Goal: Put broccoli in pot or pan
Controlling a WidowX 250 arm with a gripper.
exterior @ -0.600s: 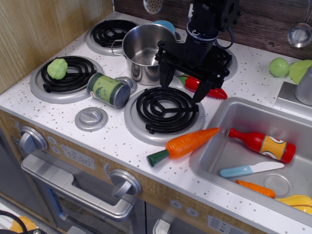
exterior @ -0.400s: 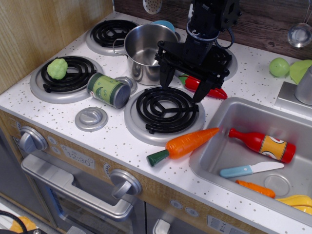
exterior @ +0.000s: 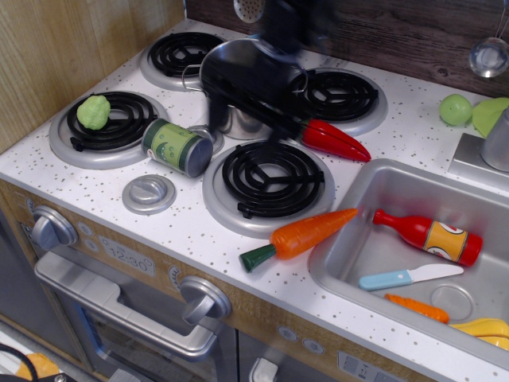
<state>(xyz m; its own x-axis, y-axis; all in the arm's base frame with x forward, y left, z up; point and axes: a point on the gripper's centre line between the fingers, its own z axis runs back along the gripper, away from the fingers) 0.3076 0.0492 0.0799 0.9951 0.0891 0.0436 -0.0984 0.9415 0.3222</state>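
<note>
Jaws: I cannot tell their opening, because the gripper [exterior: 254,99] is showing only as a dark motion-blurred mass over the pot [exterior: 238,87], and I am seeing nothing identifiable held in it.

I am noting the broccoli [exterior: 94,111] sitting on the front-left burner [exterior: 110,127], well apart from the blurred arm, with nothing touching it. The pot is standing upright on the worktop [exterior: 199,231] between the rear burners, its rim largely hidden by the blur. A green-labelled can [exterior: 178,147] is lying on its side just beside the broccoli's burner, on the pot side. A red pepper [exterior: 334,141] is lying to the right of the pot, and a carrot [exterior: 301,235] is resting at the edge of the sink [exterior: 374,199].

I am judging the step in hand to be the reach toward the broccoli; no part of the task is yet done. To do it well, I am planning to bring the arm in high above the can rather than across it, since the can could roll. I am intending to come down straight over the broccoli with the jaws wide, closing across its middle, as the lumpy round shape could slip sideways off the ringed burner.
</note>
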